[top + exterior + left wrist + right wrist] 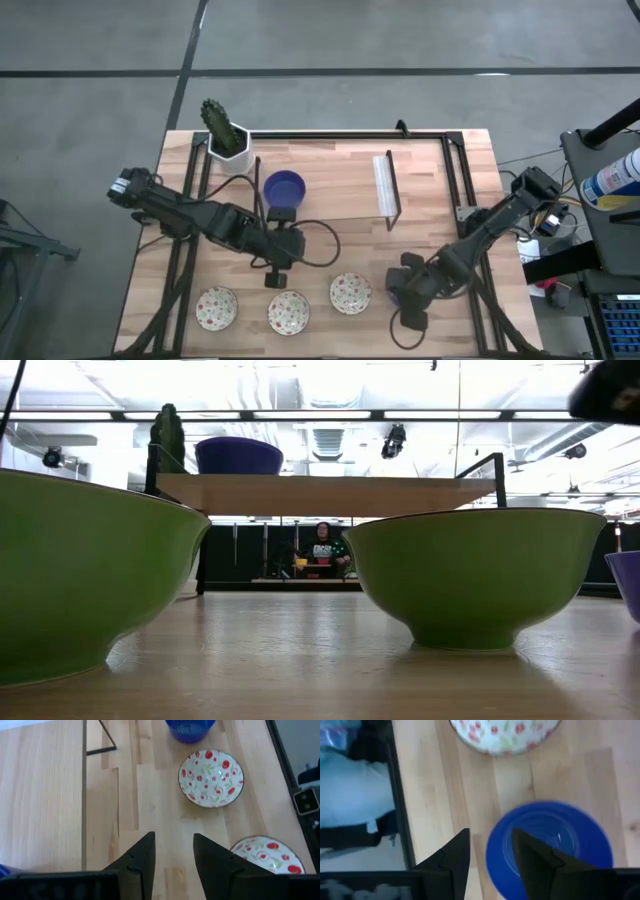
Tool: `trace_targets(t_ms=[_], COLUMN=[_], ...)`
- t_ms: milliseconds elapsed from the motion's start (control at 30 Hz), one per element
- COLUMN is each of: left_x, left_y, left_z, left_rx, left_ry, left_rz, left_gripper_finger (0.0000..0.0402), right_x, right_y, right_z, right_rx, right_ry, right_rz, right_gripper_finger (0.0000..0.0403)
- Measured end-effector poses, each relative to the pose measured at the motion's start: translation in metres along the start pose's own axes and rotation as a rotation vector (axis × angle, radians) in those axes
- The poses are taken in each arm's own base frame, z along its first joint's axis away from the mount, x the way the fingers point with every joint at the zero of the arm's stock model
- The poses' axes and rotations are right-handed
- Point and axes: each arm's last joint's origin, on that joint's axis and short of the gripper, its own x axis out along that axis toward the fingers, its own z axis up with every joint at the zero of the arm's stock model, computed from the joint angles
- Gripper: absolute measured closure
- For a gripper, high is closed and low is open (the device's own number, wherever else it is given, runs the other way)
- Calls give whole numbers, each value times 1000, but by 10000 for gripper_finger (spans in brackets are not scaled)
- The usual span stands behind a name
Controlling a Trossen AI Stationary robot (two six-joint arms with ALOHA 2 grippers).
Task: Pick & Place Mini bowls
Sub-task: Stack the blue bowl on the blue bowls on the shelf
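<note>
Blue bowl [550, 847] under right gripper [490, 855] mostly hidden from overhead; wrist view shows both fingers still above the rim, jaws narrow, not gripped yet. Second blue bowl [284, 187] on raised wooden shelf [330, 175], nothing inside it. Three speckled bowls [289, 311] in row at front edge, glazed, shallow. Left gripper [172, 855] parted, holding nothing, over bare wood.

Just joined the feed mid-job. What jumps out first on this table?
A row of three speckled bowls lines the near edge of the table. The right gripper hovers above a blue bowl right of that row, no jaw inside yet. Another blue bowl sits on the raised shelf beside the cactus pot; the left gripper hangs open over bare wood.
</note>
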Motion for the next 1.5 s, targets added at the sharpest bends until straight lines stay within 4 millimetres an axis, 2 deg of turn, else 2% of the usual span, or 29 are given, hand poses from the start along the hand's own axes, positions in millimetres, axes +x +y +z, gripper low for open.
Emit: trace_targets(t_ms=[233,400,567,733,1000,1167,1400,1500], left_x=[2,2,2,2,2,2,2,2], left_y=[0,0,0,0,0,0,0,-1], left_z=[-1,-1,-1,-1,-1,-1,-1,-1], left_rx=[-11,-12,-12,-12,-13,-13,-13,-10], left_ry=[-6,-6,-6,-6,-6,-6,-5,-6], left_rz=[-1,-1,-1,-1,-1,-1,-1,-1], left_gripper_finger=[276,276,276,276,276,276,276,276], right_x=[21,30,38,48,74,78,72,70], right_y=[-4,1,-5,-6,-4,0,1,0], right_z=[-24,-34,-46,-51,-53,-51,-51,-50], right_rx=[17,28,79,75,0,-17,-19,-24], right_ry=[37,9,30,52,128,134,130,129], right_rz=[1,65,41,11,-53,-58,-62,-60], right_gripper_finger=[273,279,283,285,288,314,381,389])
